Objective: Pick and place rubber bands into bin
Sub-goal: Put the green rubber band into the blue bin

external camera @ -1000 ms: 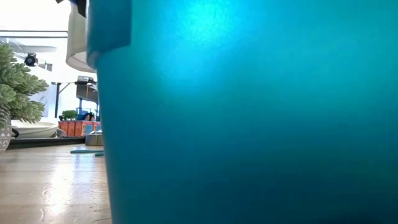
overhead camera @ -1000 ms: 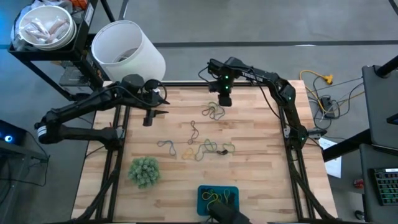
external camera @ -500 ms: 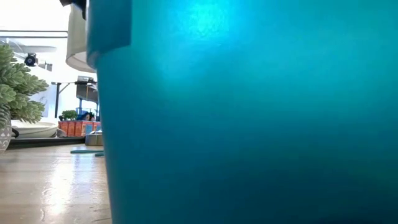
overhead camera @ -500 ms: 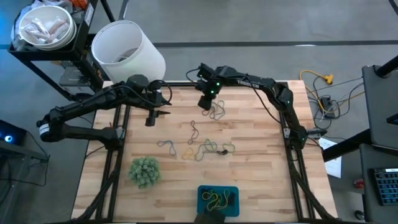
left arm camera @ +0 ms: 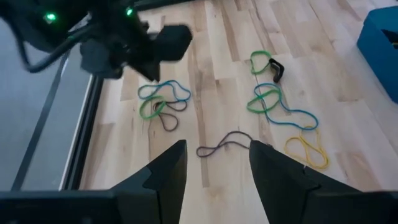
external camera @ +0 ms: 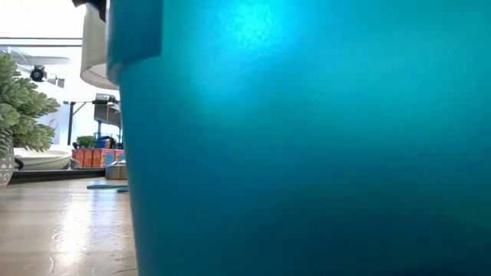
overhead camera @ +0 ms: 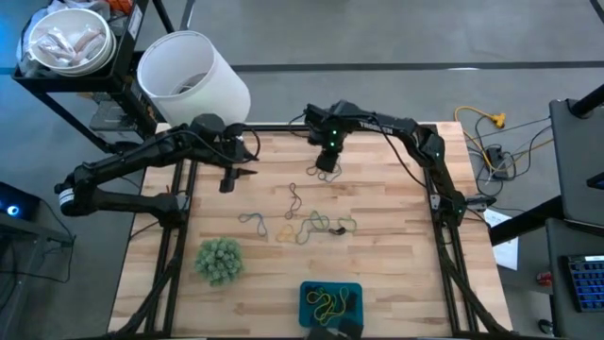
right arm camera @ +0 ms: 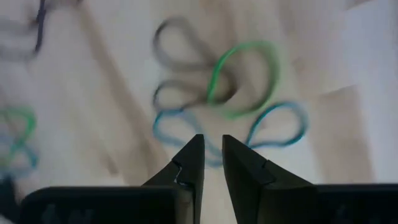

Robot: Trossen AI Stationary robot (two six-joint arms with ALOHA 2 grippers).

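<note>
The right tool [right arm camera: 211, 158] hangs with fingers nearly pressed together, a slim gap between them, just above a tangle of thin green, blue and tan rubber bands [right arm camera: 217, 93] on the pale wooden desk [overhead camera: 396, 274] (no lettering is readable). The left tool [left arm camera: 214, 168], spread, waits near more bands. The small teal-blue rectangular bin [overhead camera: 330, 304] sits well apart.

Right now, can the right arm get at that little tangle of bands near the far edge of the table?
Probably yes. The right gripper hangs right over the tangle of rubber bands, jaws nearly together, with nothing between them.
</note>
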